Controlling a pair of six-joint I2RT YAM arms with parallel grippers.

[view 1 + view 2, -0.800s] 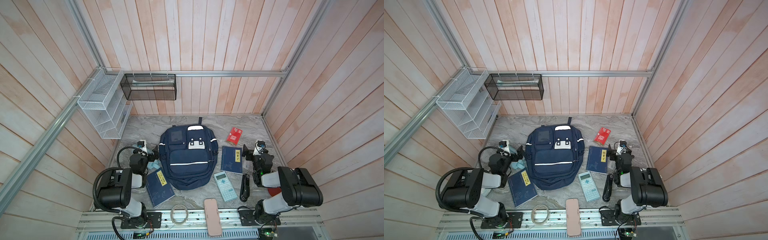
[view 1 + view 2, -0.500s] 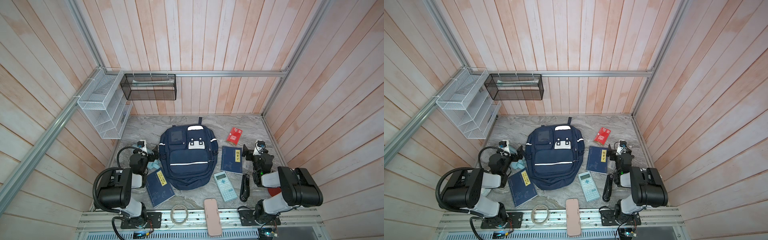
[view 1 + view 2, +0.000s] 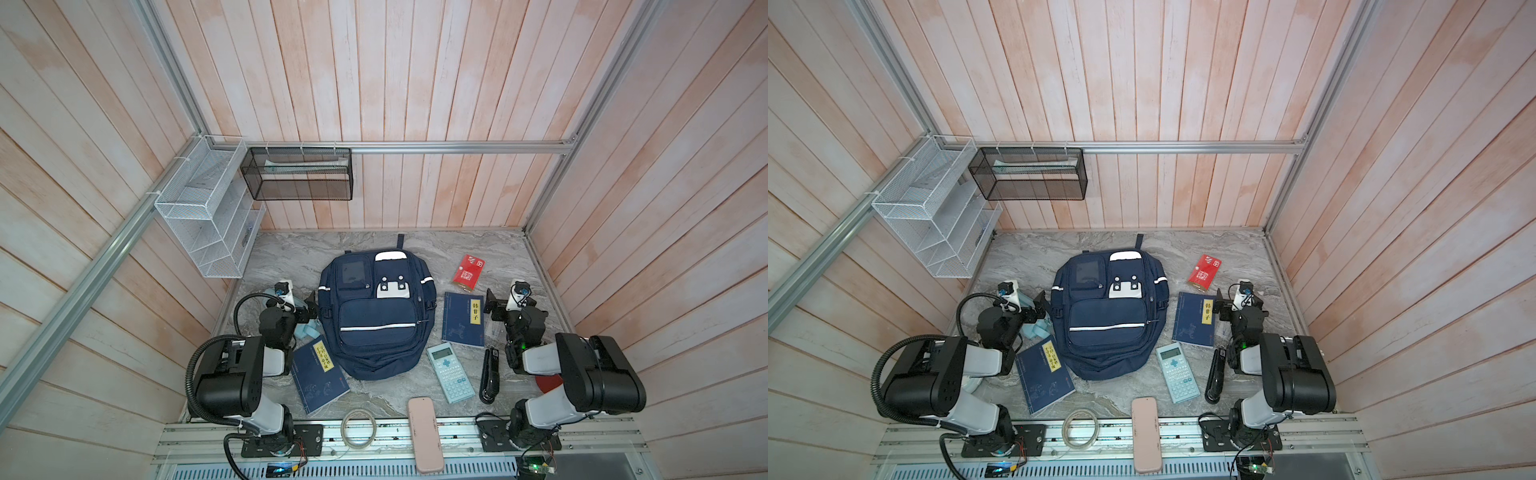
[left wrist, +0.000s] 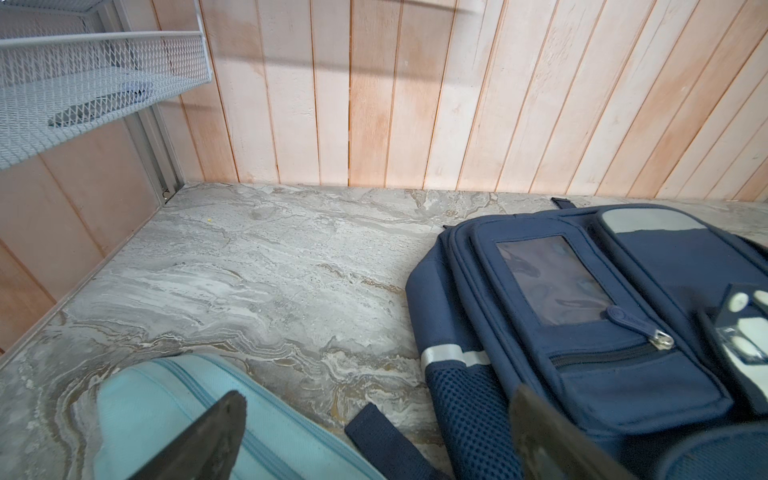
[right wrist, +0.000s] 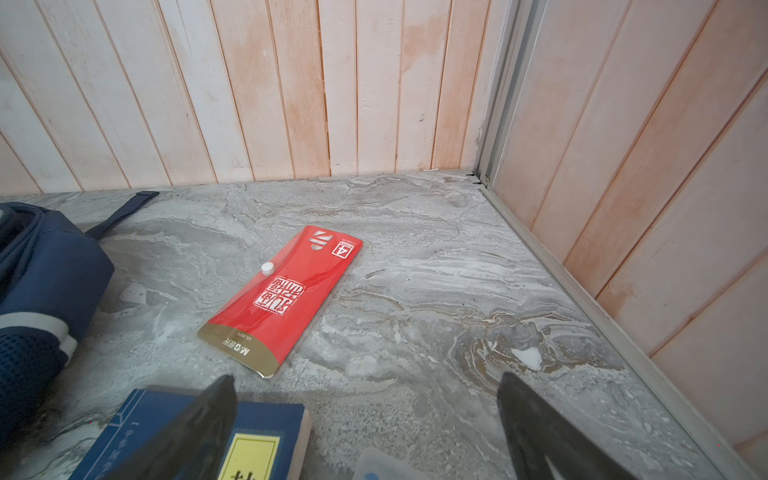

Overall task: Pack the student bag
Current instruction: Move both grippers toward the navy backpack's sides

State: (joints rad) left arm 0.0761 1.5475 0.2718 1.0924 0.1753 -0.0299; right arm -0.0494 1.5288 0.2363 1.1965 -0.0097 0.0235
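The student bag [image 3: 376, 316] [image 3: 1106, 320], a navy backpack with white stripes and patches, lies flat and zipped in the middle of the marble floor. My left gripper [image 3: 311, 302] [image 4: 376, 395] hovers open at the bag's left edge, one finger over a light-blue pouch [image 4: 166, 415], the other over the bag's mesh side [image 4: 469, 415]. My right gripper [image 3: 491, 300] [image 5: 365, 380] stands open right of the bag, over the corner of a blue book [image 3: 463, 318] [image 5: 199, 449]. Neither gripper holds anything.
Around the bag lie a second blue book [image 3: 318, 374], a light-blue calculator [image 3: 451, 372], a black stapler [image 3: 489, 376], a red packet [image 3: 468, 272] [image 5: 286, 295], a pink case [image 3: 424, 434] and a tape ring [image 3: 358, 427]. A white mesh rack [image 3: 208, 216] and a black basket [image 3: 297, 174] hang on the walls.
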